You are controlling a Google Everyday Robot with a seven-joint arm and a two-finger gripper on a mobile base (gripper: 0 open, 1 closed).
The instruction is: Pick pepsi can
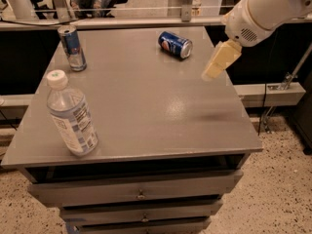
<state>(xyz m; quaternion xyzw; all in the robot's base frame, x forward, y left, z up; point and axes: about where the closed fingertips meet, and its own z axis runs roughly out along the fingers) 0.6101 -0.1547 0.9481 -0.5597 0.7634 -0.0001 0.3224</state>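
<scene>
The pepsi can (pixel 175 44) is dark blue with a round white-and-red logo. It lies on its side at the far right of the grey table top (pixel 141 96). My gripper (pixel 214 71) hangs from the white arm at the upper right, above the table's right part. It is to the right of the can and a little nearer to the camera, apart from it and holding nothing.
A taller slim blue-and-silver can (pixel 72 48) stands upright at the far left. A clear water bottle (pixel 71 114) with a white cap stands at the near left. Drawers sit under the table top. A rail runs behind the table.
</scene>
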